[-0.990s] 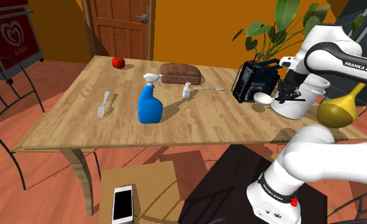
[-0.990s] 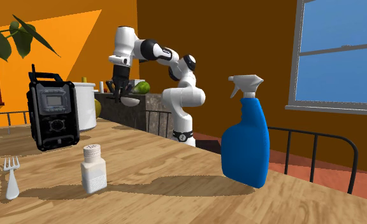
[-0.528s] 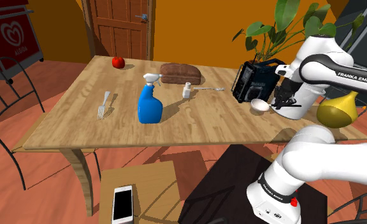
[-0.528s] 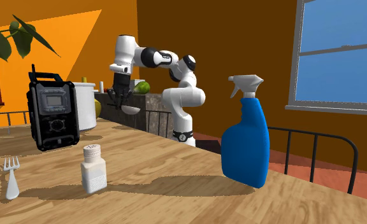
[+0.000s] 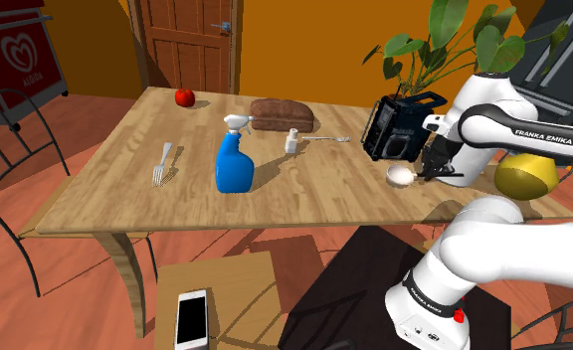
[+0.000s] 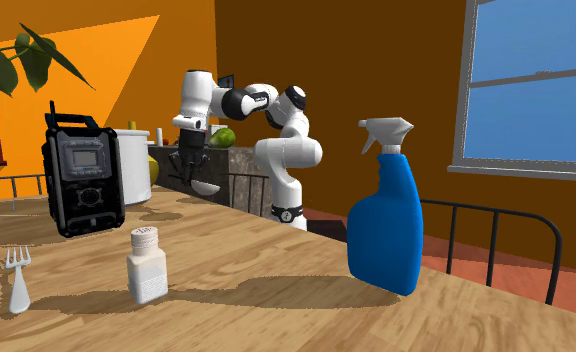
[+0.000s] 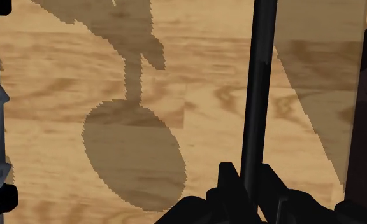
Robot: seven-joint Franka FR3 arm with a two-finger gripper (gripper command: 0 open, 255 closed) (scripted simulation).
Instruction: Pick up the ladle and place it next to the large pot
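Ladle, shoulder view: bowl now low over the tabletop, down from pot-rim height a second ago. The tool is clamped on its dark handle, forearm bent downward beside the black radio.

Second exterior view: ladle hangs bowl-down from the tool, near the large pot (white, behind the radio). Placement looks close; release not yet made.

Wrist view: fingers pinch the handle. Ladle's shadow lies crisp on the wood, suggesting little height remains.
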